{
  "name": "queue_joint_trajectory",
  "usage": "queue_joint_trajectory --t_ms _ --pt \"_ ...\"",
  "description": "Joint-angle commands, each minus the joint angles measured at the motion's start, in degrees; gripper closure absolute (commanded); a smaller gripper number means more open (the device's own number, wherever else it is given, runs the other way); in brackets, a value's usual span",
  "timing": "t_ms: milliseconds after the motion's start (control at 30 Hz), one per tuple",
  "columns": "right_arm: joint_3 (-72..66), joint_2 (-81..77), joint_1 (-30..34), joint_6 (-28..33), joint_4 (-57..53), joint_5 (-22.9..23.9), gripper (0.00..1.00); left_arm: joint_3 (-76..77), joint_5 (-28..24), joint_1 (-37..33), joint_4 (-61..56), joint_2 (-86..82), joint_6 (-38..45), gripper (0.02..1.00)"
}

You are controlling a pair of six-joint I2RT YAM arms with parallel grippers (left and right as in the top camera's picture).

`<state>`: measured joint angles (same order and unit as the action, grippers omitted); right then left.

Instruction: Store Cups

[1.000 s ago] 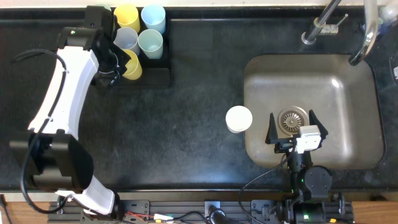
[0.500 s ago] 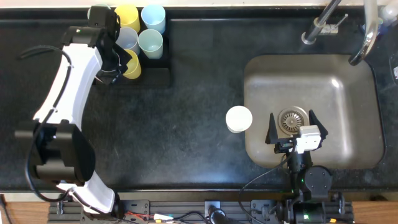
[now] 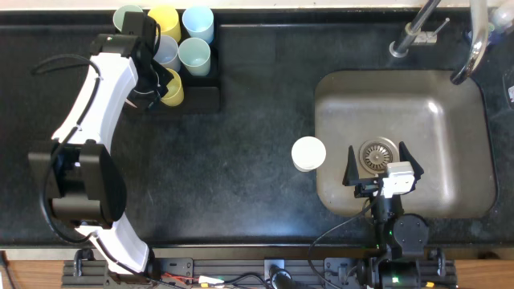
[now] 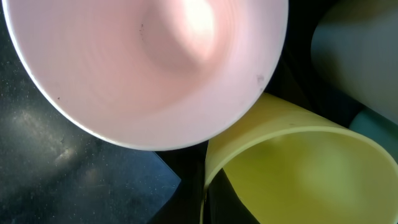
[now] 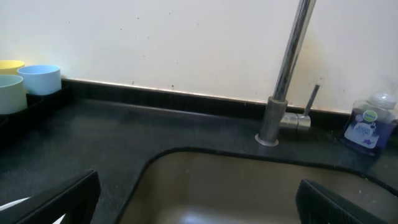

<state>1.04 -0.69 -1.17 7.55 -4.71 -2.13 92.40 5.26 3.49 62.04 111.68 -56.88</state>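
Cups (image 3: 194, 54) were stood upright in the tray (image 3: 205, 98) at the far-left corner of the counter (image 3: 241, 177), evidently for storage. A yellow cup (image 3: 171, 86) was tilted at the tray's front beside the left gripper (image 3: 151, 87), whose grasp could not be told. A white cup (image 3: 308, 153) stood unstored by the sink (image 3: 450, 104), over which the right gripper (image 3: 377, 167) was held released, probably idle.

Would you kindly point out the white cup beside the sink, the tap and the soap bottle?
white cup (image 3: 308, 153), top view, centre of its round face.
tap (image 5: 288, 68), right wrist view, midway up its upright pipe.
soap bottle (image 5: 367, 128), right wrist view, front of its body.
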Motion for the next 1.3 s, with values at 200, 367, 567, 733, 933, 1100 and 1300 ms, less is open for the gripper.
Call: queue_joint_trajectory --t_ms 200,367,567,733,933,1100,1300 --pt "-0.74 0.37 0.07 0.17 0.31 0.26 0.007 0.24 1.31 -0.37 -0.2 -0.02 -0.59 0.02" --pt "-0.74 0.37 0.07 0.17 0.31 0.26 0.005 0.24 1.97 -0.24 0.63 -6.62 -0.17 0.02" --pt "-0.74 0.37 0.07 0.17 0.31 0.26 0.005 -0.17 1.92 0.94 7.72 -23.65 3.45 0.023" --pt "-0.74 0.37 0.07 0.17 0.31 0.26 0.005 -10.36 1.92 3.74 6.78 -42.38 24.5 0.02" --pt "-0.74 0.37 0.07 0.17 0.31 0.26 0.005 -40.33 1.9 4.52 -11.63 -66.6 41.29 0.02" --pt "-0.74 0.37 0.07 0.17 0.31 0.26 0.005 -68.74 -1.79 4.5 -42.97 -82.29 51.32 0.02" --pt "-0.74 0.37 0.07 0.17 0.31 0.26 0.007 -87.91 -2.8 4.0 -70.14 -93.24 54.12 0.02"
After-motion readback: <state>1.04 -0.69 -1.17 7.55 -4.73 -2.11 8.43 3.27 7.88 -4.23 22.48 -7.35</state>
